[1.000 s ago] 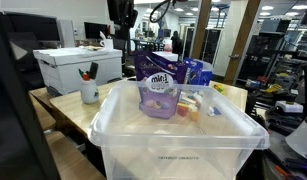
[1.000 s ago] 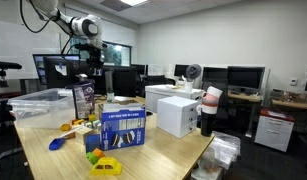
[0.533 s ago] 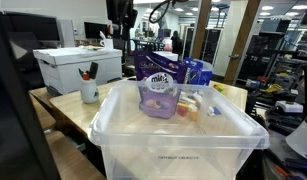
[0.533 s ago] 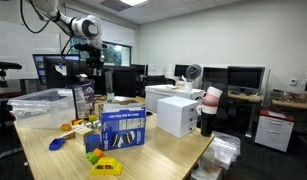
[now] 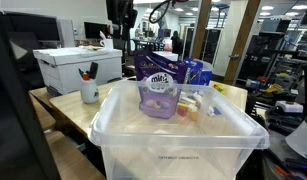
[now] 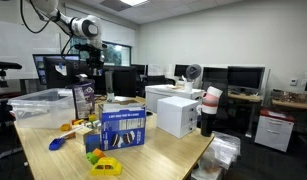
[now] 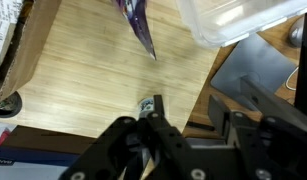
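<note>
My hand [image 7: 148, 108] is partly open, fingertips apart; I can't tell whether anything is pinched between them. It hangs over the bench [image 7: 83, 90], roughly above the white pen mug standing just beside the clear bin [image 6: 38, 105]. Nothing has shifted since the earlier frames.

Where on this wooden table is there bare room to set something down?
Bare wooden tabletop lies before the white cardboard box, beside the blue cardboard box, and between the clear plastic bin and white pen mug. Crowded: yellow and blue toys by that box.
</note>
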Robot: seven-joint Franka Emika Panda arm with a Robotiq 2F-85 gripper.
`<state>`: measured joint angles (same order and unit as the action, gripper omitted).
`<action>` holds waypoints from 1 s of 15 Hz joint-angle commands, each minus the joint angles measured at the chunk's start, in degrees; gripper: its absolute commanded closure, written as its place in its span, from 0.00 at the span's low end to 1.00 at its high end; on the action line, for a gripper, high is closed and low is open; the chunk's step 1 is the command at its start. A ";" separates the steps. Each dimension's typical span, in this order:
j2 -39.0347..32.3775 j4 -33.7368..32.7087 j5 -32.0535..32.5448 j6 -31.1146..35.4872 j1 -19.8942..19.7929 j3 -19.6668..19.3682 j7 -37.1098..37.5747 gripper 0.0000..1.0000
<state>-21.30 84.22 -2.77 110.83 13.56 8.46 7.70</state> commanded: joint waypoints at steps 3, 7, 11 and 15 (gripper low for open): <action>-0.13 -0.34 0.08 -0.27 -0.03 0.11 0.10 0.49; -0.14 0.21 2.15 -0.27 -0.16 -0.41 -1.65 0.10; 0.76 2.23 1.67 -0.99 -2.34 -0.68 -7.63 0.00; 0.58 3.70 1.52 -4.53 -3.14 -0.90 -7.72 0.00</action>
<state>-21.65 85.78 -0.84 108.54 11.16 7.29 1.65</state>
